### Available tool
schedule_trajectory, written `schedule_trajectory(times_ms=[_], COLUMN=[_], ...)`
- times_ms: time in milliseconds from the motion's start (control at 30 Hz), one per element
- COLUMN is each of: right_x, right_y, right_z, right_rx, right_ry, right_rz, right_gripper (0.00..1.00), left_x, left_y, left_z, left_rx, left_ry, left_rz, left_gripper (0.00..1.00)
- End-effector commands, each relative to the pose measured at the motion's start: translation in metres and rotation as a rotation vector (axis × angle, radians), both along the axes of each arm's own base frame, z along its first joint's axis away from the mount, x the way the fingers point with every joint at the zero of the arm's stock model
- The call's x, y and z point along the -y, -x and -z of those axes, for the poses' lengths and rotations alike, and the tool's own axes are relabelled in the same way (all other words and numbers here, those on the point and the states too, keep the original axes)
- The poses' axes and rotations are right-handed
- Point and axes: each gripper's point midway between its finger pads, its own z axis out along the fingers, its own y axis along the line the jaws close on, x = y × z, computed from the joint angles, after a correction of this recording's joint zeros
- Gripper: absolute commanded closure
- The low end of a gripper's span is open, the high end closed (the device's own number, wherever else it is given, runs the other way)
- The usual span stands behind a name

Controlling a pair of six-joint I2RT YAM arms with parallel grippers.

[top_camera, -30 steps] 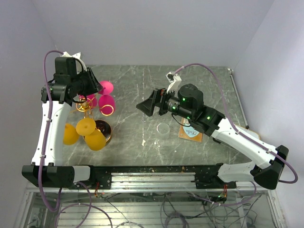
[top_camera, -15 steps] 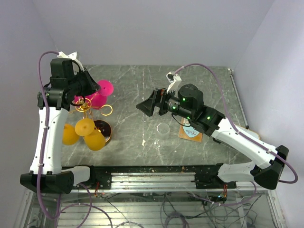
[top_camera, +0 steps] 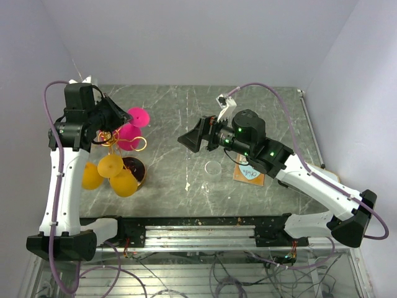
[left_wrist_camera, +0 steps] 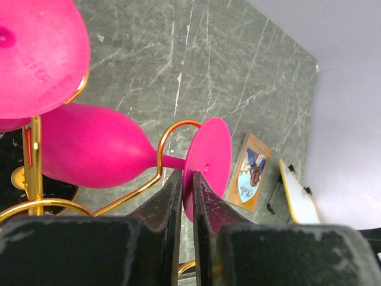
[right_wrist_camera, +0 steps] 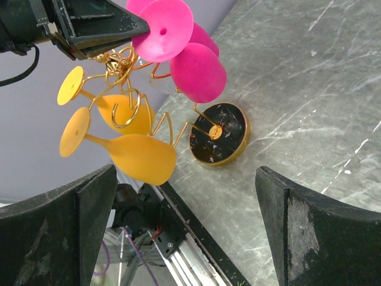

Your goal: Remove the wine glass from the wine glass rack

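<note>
My left gripper (left_wrist_camera: 187,186) is shut on the round foot (left_wrist_camera: 209,156) of a pink wine glass (left_wrist_camera: 95,149). The glass lies sideways with its stem in a gold loop arm (left_wrist_camera: 172,126) of the wine glass rack (top_camera: 135,172). From above, the left gripper (top_camera: 122,115) is at the rack's top, the pink foot (top_camera: 138,116) at its tips and the bowl (top_camera: 129,134) below. The right wrist view shows that pink foot (right_wrist_camera: 162,30), its bowl (right_wrist_camera: 197,71) and the rack's disc base (right_wrist_camera: 219,134). My right gripper (top_camera: 189,138) hangs open and empty over mid-table.
A second pink glass (left_wrist_camera: 36,53) and two yellow glasses (top_camera: 111,166) also hang on the rack. A clear ring (top_camera: 213,167) and a printed coaster (top_camera: 248,172) lie on the marble table below the right arm. The left wall stands close behind the left arm.
The left gripper has shut on the pink glass's foot, and the left arm has swung slightly left. The right arm has not moved.
</note>
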Motion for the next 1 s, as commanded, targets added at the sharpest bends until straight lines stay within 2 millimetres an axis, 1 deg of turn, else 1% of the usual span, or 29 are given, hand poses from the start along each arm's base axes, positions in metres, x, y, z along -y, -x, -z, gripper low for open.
schedule_trajectory(times_ms=[0, 100, 200, 300, 367, 500, 633, 733, 833, 967], right_x=[0.001, 0.002, 0.003, 0.003, 0.002, 0.001, 0.001, 0.003, 0.004, 0.004], right_y=[-0.002, -0.003, -0.003, -0.004, -0.004, -0.004, -0.003, -0.003, -0.003, -0.003], right_z=[-0.017, -0.018, -0.018, -0.018, -0.017, -0.017, -0.016, -0.017, -0.017, -0.015], right_rx=[0.023, 0.025, 0.028, 0.028, 0.028, 0.025, 0.019, 0.021, 0.022, 0.021], right_ry=[-0.03, -0.029, -0.027, -0.025, -0.023, -0.025, -0.025, -0.025, -0.022, -0.018], right_rz=[0.006, 0.012, 0.015, 0.017, 0.017, 0.013, 0.01, 0.014, 0.018, 0.017], right_gripper=[0.0, 0.0, 0.0, 0.0, 0.01, 0.0, 0.0, 0.0, 0.0, 0.0], left_x=[-0.016, -0.023, -0.029, -0.035, -0.041, -0.038, -0.04, -0.033, -0.02, -0.003], left_y=[-0.006, -0.006, -0.003, 0.003, 0.011, 0.019, 0.027, 0.029, 0.032, 0.034], left_z=[-0.003, -0.003, -0.007, -0.013, -0.013, -0.02, -0.025, -0.023, -0.024, -0.038], left_rx=[-0.008, -0.028, -0.03, -0.026, -0.048, -0.034, -0.01, -0.026, -0.028, 0.032], left_ry=[0.084, 0.116, 0.148, 0.16, 0.166, 0.233, 0.268, 0.307, 0.353, 0.415], left_rz=[-0.128, -0.181, -0.227, -0.275, -0.335, -0.367, -0.407, -0.389, -0.326, -0.225], left_gripper=[0.93, 0.93, 0.93, 0.93, 0.93, 0.93, 0.93, 0.93, 0.93, 0.93])
